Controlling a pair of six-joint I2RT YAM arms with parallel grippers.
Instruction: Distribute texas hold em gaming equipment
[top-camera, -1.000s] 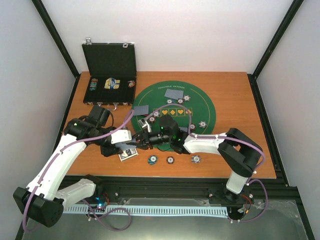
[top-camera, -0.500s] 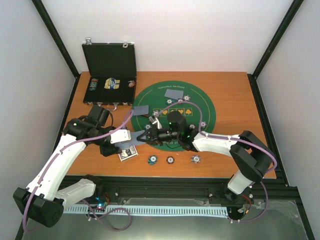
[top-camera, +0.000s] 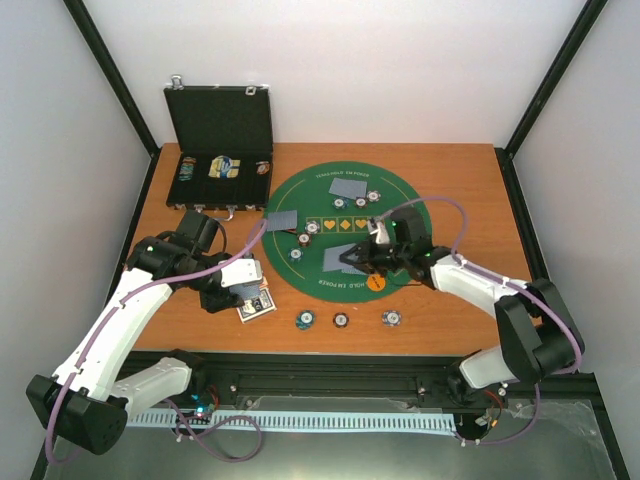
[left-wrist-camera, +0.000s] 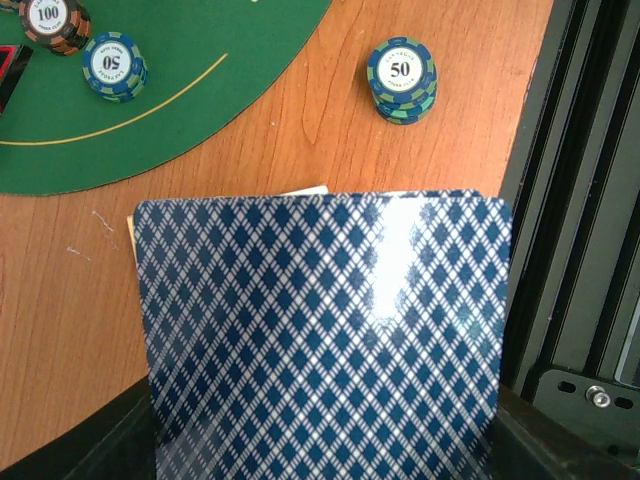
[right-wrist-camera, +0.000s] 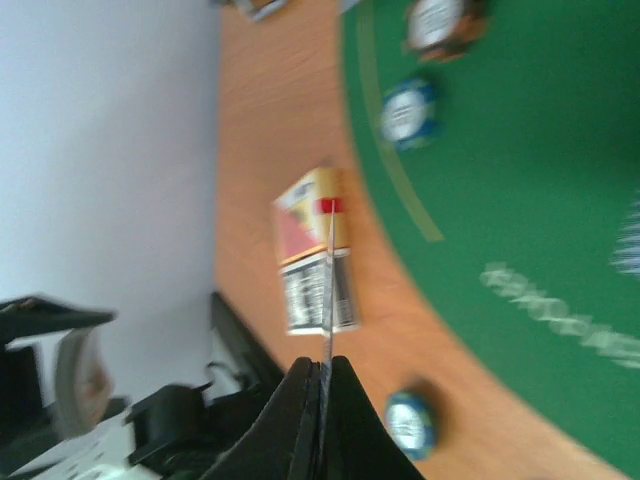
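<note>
Right arm (top-camera: 470, 282) reaches left over the green mat (top-camera: 300, 195), fingers (right-wrist-camera: 295, 425) pinching a card (right-wrist-camera: 327, 300).

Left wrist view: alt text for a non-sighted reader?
A blue diamond-backed playing card fills the lower frame, back facing the camera. Beyond it on the wooden table sits a chip stack marked 50, near a green mat carrying two more chips.
</note>
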